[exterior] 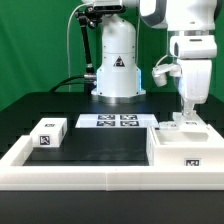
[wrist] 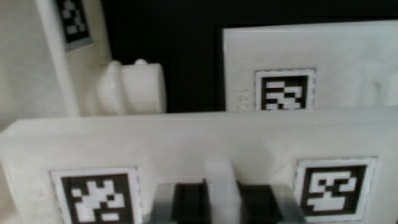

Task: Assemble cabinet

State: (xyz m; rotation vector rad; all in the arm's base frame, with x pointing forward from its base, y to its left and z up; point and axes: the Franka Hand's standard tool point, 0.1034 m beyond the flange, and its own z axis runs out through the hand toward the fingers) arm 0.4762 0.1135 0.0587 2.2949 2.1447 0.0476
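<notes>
The white cabinet shell [exterior: 180, 148] stands at the exterior view's right, against the low rim. My gripper [exterior: 187, 116] points straight down onto a white cabinet panel [exterior: 189, 126] on top of the shell. In the wrist view my gripper [wrist: 219, 200] has its two dark fingers [wrist: 183, 203] closed on a thin white edge of that tagged panel [wrist: 107, 150]. Behind it stands another tagged white panel [wrist: 311, 60]. A small white block [exterior: 48, 133] with a tag lies at the exterior view's left.
The marker board [exterior: 118, 121] lies at the table's back middle in front of the robot base [exterior: 117, 70]. A low white rim [exterior: 90, 172] frames the table's front. A white ribbed knob [wrist: 134, 88] shows beside the panels in the wrist view.
</notes>
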